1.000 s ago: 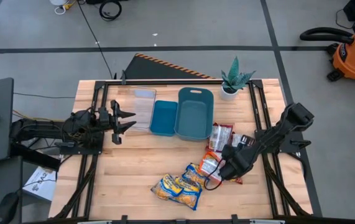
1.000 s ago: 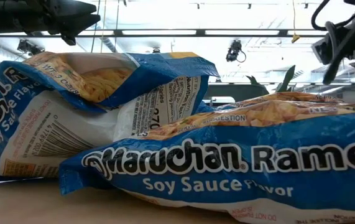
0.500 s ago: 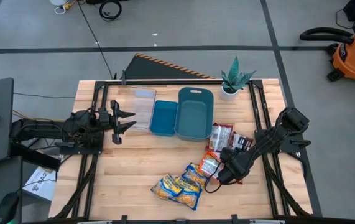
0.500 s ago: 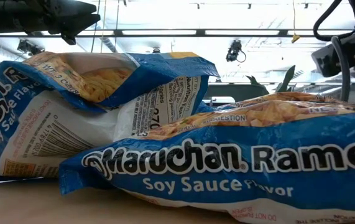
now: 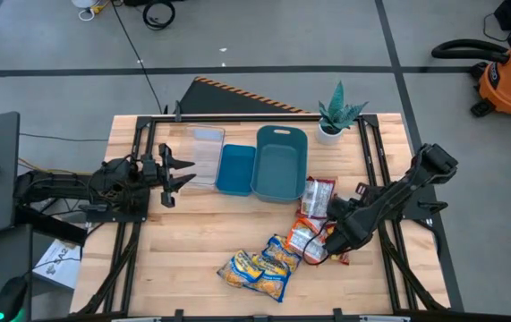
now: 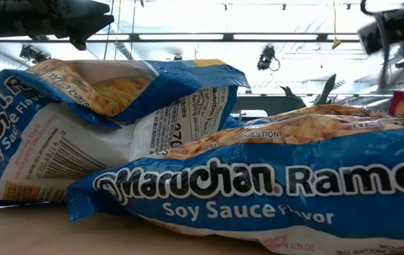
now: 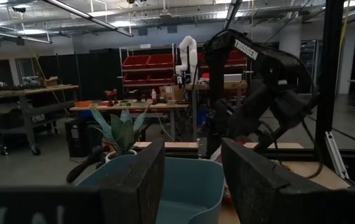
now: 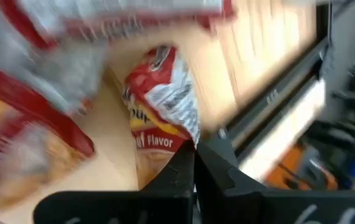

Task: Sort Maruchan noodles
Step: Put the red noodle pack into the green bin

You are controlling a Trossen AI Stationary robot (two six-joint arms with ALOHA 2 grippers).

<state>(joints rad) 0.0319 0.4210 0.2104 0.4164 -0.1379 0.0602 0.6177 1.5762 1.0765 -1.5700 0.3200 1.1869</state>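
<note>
The right gripper sits low over the right half of the table, its two dark fingers pressed tight together on the edge of a red-and-white ramen packet whose label reads "Flavor", and the wrist camera shows that packet hanging from the pinch with the wooden table beyond it. From above, the gripper is right at the cluster of red packets, with another red-and-white packet lying just beyond it, toward the bins. A little further out, near the front edge of the table, lies the heap of yellow-and-blue Soy Sauce packets, and the low camera is filled by two of them, one flat in front and one crumpled and propped behind it. Toward the back of the table stand the large blue bin, the smaller blue bin touching its side, and a clear lid or tray beside that. A small potted plant sits at the back right corner. Over on the far side, the left gripper waits above the left part of the table, its fingers spread apart with nothing between them, pointing toward the bins.
</note>
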